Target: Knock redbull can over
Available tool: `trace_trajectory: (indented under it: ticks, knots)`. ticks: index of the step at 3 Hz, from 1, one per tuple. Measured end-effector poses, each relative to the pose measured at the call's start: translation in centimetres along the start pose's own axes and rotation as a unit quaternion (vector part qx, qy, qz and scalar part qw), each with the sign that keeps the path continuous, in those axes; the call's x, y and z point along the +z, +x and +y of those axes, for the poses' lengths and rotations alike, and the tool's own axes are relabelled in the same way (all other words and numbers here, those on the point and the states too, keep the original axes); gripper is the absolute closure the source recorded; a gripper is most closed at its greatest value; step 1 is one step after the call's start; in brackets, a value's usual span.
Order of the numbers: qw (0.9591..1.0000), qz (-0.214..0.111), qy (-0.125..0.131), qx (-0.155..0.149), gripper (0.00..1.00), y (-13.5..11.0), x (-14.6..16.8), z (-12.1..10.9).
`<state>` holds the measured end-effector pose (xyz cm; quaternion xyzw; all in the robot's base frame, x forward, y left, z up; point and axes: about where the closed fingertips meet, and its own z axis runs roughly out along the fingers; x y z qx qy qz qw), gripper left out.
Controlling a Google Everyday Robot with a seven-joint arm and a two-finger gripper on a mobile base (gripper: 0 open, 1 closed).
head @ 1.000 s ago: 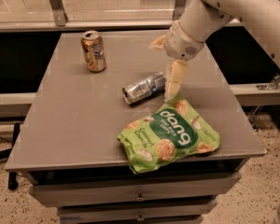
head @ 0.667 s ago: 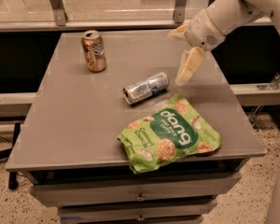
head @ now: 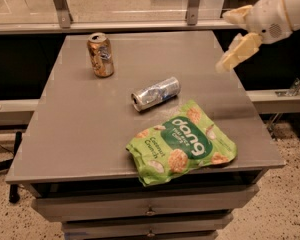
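Observation:
The redbull can (head: 155, 93), slim and silver with blue patches, lies on its side near the middle of the grey table (head: 90, 134), its top end pointing left and toward me. My gripper (head: 229, 60) hangs in the air above the table's right edge, up and to the right of the can and well apart from it. It holds nothing.
An orange-gold can (head: 100, 54) stands upright at the back left. A green snack bag (head: 182, 143) lies at the front right, just in front of the fallen can. A glass rail runs behind the table. Drawers sit below the tabletop.
My gripper has lifted away from the fallen can and moved right and back, toward the table's right edge. The can has stayed lying where it was.

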<state>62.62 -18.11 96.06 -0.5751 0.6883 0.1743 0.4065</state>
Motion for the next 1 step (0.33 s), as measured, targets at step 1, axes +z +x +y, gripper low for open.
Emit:
trace_trajectory:
  ticks: [1]
  knots:
    - [0.9999, -0.002, 0.009, 0.008, 0.0, 0.68, -0.97, -0.01]
